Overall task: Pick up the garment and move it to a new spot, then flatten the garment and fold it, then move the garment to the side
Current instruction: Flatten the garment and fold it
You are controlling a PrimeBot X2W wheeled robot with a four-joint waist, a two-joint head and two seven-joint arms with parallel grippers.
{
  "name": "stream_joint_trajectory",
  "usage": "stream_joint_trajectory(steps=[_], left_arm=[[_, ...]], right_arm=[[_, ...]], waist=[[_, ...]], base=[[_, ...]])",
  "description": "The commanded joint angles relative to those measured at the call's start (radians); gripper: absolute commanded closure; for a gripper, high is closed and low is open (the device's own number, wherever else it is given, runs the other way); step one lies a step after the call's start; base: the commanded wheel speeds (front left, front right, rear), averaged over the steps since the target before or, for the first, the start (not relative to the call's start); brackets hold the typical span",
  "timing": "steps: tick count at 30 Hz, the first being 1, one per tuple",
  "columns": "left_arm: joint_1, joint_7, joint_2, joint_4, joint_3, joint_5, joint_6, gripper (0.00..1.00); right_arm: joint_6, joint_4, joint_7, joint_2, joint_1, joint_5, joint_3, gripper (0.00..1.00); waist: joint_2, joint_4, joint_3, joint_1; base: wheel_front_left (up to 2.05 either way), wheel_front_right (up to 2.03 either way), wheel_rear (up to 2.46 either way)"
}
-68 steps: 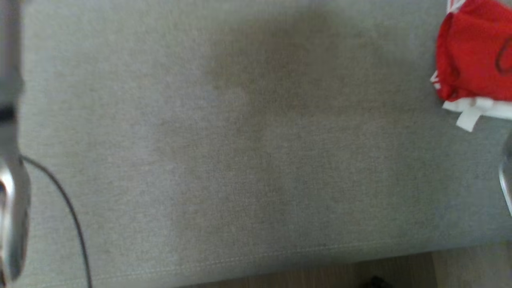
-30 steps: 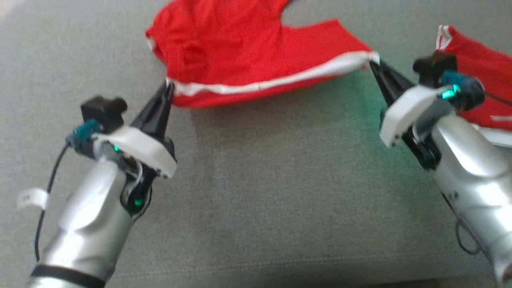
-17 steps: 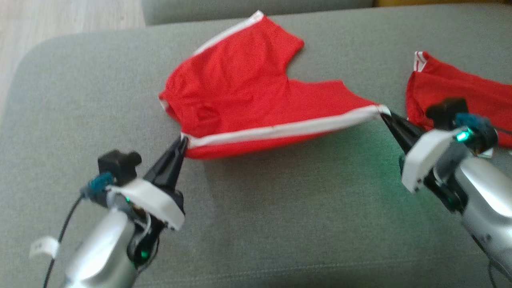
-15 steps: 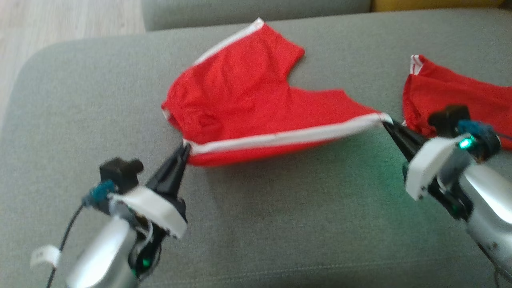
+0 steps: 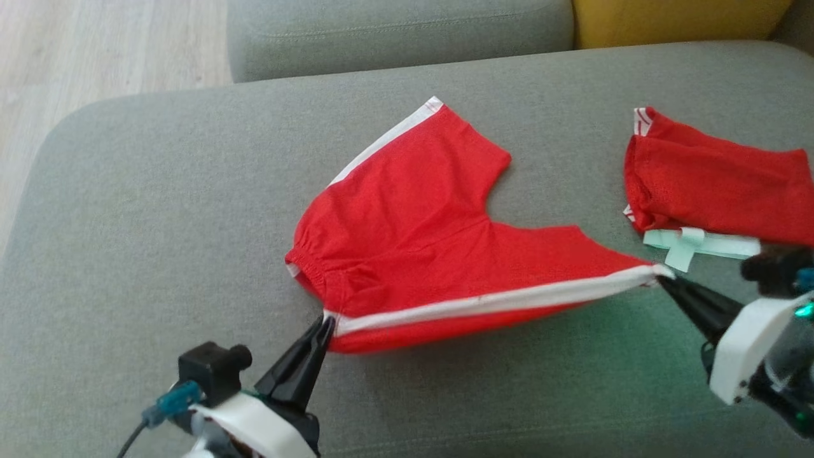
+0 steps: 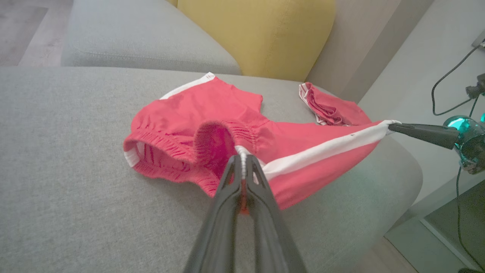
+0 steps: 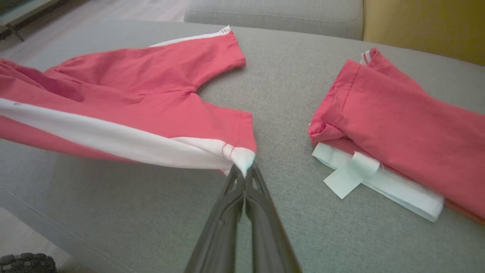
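- The left claw (image 5: 326,322) is pinched tight on the waistband corner of the red shorts (image 5: 432,242), right where the white side stripe (image 5: 496,299) begins.
- The right claw (image 5: 663,280) is clamped just as tight on the leg-hem end of that stripe, so the stripe runs taut from one claw to the other.
- Beyond both claws the rest of the shorts trails onto the grey sofa seat (image 5: 159,222), with the near edge lifted just off it.
- A folded red garment (image 5: 718,191) lies just ahead of the right claw, off to its right.
- Each grip seems to bite only a sliver of cloth, though it is hard to be sure from here. A sharper pull apart could slip a corner free and drop that side in a heap.
- If the right claw swings outward while laying down, it could snag the folded pile.
- The waistband gapes open ahead of the left claw. Set down like that, it may crease rather than lie flat.
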State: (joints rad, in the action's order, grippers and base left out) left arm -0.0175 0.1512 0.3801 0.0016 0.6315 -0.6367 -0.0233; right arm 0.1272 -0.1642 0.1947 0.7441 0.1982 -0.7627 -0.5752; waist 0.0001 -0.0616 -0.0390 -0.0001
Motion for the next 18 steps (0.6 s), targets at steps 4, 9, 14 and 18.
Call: stream_joint_trajectory(steps=[4,9,14,18], left_arm=[[-0.064,-0.006,0.028,-0.094,-0.066,-0.008,-0.028,1.00],[-0.130,-0.018,0.017,-0.110,-0.082,-0.005,-0.037,1.00],[-0.217,-0.025,-0.007,-0.073,-0.090,-0.001,-0.032,1.00],[-0.296,-0.027,-0.036,-0.013,-0.089,-0.002,-0.018,1.00]], right_arm=[[0.003,0.088,0.038,0.025,-0.007,0.046,0.114,1.00],[0.003,0.141,0.091,-0.027,0.040,0.121,0.195,1.00],[0.003,0.141,0.139,-0.062,0.166,0.188,0.225,1.00],[0.003,0.099,0.170,-0.077,0.301,0.234,0.197,1.00]], waist=[[-0.0001,0.021,-0.022,0.0001],[-0.0001,0.050,-0.077,0.0001],[-0.0001,0.097,-0.162,0.0001],[-0.0001,0.143,-0.228,0.0001]], base=[[0.00,0.00,0.00],[0.00,0.00,0.00],[0.00,0.00,0.00],[0.00,0.00,0.00]])
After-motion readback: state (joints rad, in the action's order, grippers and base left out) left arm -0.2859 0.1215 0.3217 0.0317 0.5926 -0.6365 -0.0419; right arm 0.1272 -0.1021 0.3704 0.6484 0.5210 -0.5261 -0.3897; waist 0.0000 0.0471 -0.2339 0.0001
